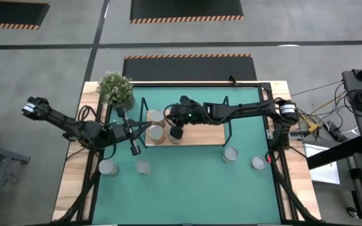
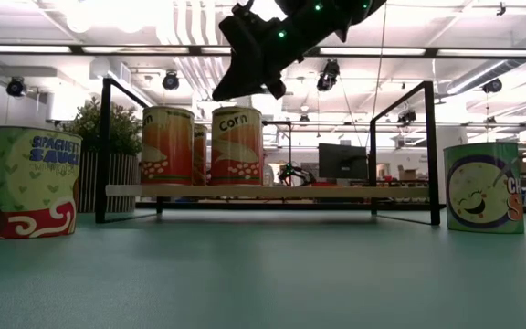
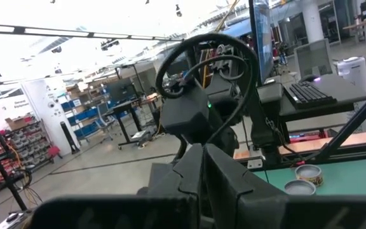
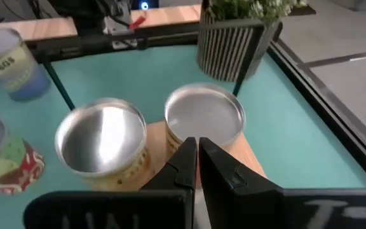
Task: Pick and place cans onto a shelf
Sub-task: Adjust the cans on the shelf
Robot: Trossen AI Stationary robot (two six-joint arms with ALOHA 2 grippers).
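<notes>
While above the shelf (image 1: 197, 134) (fingers together), right gripper (image 1: 176, 133).

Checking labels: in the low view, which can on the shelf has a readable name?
The Corn can, right-hand of those on the shelf; its orange neighbour shows no readable word.
</notes>
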